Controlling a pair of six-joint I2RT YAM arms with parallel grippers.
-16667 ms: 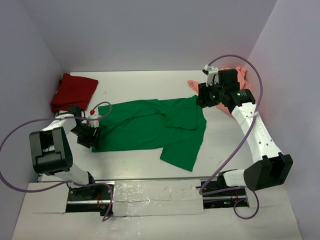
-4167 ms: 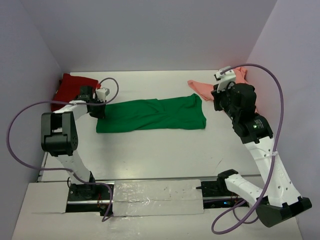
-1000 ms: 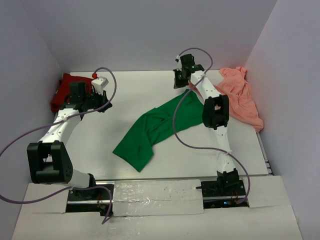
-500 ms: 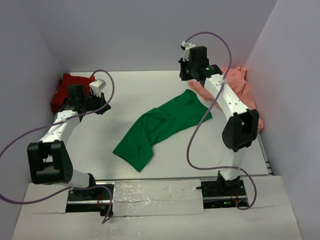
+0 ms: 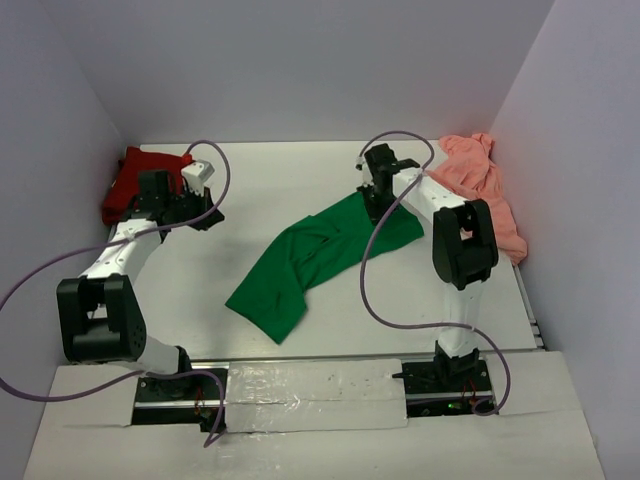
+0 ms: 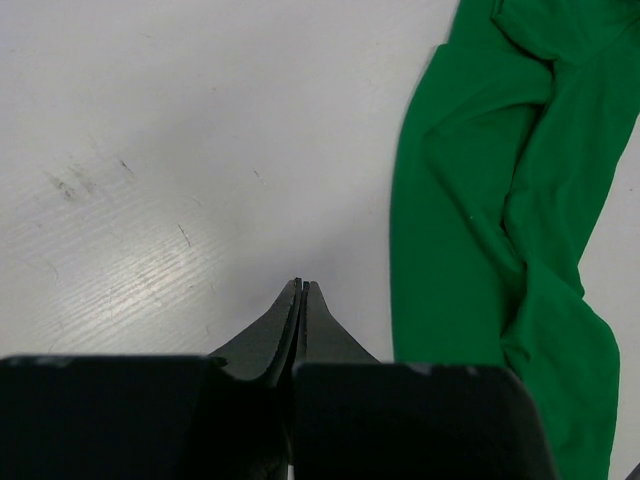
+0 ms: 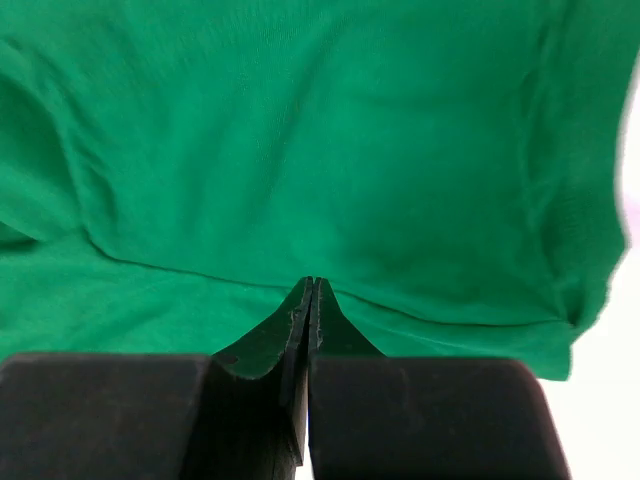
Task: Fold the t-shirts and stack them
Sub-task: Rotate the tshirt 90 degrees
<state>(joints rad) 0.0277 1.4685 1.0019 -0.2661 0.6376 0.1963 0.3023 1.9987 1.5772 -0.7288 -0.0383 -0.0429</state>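
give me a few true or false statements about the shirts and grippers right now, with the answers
1. The green t-shirt is folded into a neat square. False: it lies rumpled in a long diagonal strip.
2. The left gripper is shut over bare table. True.
3. The dark red t-shirt sits in the far left corner. True.
4. The salmon-pink t-shirt is stacked on the green one. False: it lies apart, against the right wall.
5. The right gripper is shut, right over green cloth. True.
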